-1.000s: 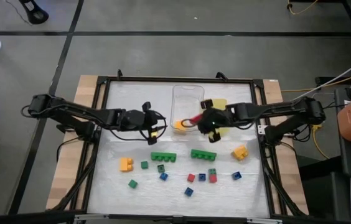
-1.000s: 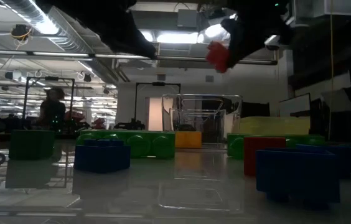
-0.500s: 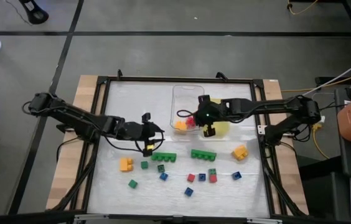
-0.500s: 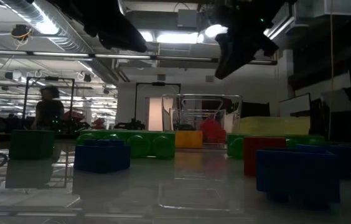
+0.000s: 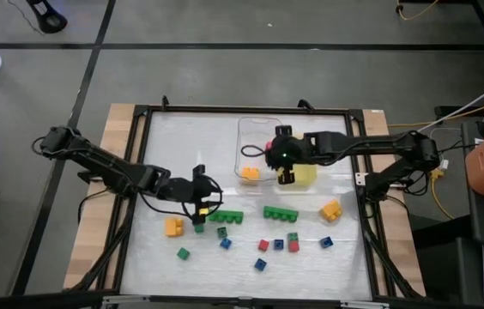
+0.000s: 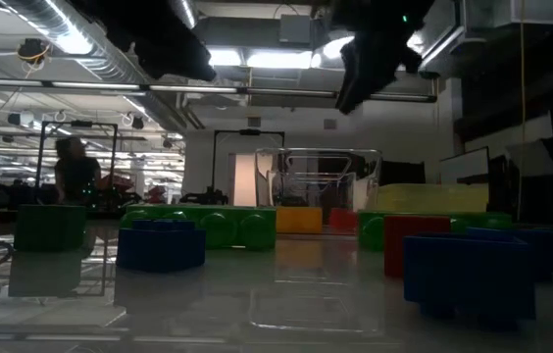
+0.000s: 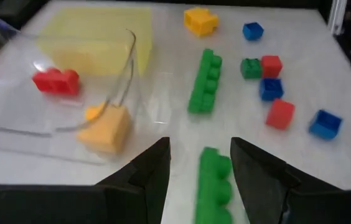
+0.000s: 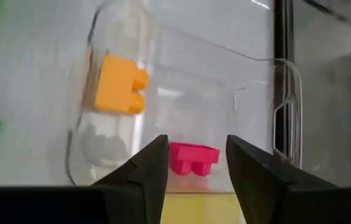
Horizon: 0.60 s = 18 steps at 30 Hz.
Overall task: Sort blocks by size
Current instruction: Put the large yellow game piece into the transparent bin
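Right gripper (image 5: pixel 281 163) is hanging spread and empty over the clear tray (image 5: pixel 244 129) near the table's back edge, red block (image 8: pixel 192 158) lying inside. Left gripper (image 5: pixel 200 206), jaws spread, is hovering at a green bar (image 5: pixel 225 216) mid-table; looks like it's moving on past it.

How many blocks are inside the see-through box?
2. An orange block lies at one end of the clear tray, and a red block lies below the right gripper, which may hide more.

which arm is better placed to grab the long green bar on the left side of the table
The left. Its open left gripper hovers right beside that green bar, fingers framing it in the wrist view. The right gripper, also open, is over the clear tray, farther away.
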Each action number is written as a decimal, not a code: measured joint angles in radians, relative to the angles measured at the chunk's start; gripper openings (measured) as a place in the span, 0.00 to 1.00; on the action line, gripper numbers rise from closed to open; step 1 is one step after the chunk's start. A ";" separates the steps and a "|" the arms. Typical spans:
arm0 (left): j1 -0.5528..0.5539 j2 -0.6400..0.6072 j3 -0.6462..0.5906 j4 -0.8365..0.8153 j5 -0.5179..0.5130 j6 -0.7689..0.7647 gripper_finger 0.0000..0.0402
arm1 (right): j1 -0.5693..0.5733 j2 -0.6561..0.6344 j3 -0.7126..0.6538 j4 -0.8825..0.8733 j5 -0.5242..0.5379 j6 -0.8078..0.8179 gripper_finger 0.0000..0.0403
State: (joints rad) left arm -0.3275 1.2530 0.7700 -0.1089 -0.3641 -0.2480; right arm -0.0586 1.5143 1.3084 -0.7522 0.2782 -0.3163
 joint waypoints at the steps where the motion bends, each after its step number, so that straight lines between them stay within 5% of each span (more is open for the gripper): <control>1: -0.010 0.000 0.000 -0.011 0.006 -0.020 0.39 | 0.000 0.000 0.017 -0.015 -0.025 0.030 0.40; 9: -0.102 0.000 0.000 -0.143 0.055 -0.222 0.39 | 0.022 0.000 0.050 -0.017 -0.375 0.180 0.40; 18: -0.188 0.000 0.000 -0.395 0.169 -0.708 0.39 | 0.184 0.001 0.050 -0.008 -0.299 0.207 0.41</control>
State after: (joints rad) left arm -0.5153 1.2530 0.7701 -0.5040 -0.1954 -0.9562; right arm 0.1257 1.5156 1.3586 -0.7606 -0.0208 -0.1089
